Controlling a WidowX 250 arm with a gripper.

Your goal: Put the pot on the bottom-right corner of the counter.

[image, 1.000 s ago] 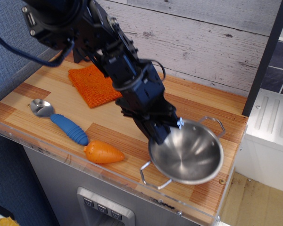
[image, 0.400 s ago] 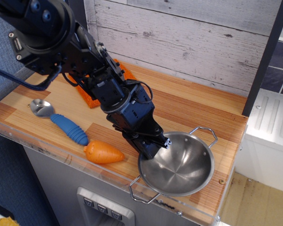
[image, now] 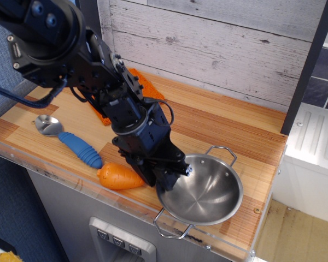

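Since a second ago the pot [image: 203,192] has slid left and toward the front edge of the counter [image: 218,125], and it's also turned a bit: the back loop handle that was poking out near the right edge now sits further in, and the front handle hangs right over the clear acrylic strip instead of resting on the wood. It sits at the front right part of the counter, just short of the corner itself, with some bare planks to its right. The arm has swung down and left with it, so more of the back wall shows now. The gripper [image: 175,176] is clamped on the pot's left rim, one finger inside the bowl and the rest outside, though the fingertips are mostly hidden by the black wrist. The carrot [image: 119,177] is now just beside the gripper, nearly touching the arm. The spoon [image: 71,141] with the blue handle hasn't budged, and the orange cloth [image: 106,101] is mostly covered by the arm now.
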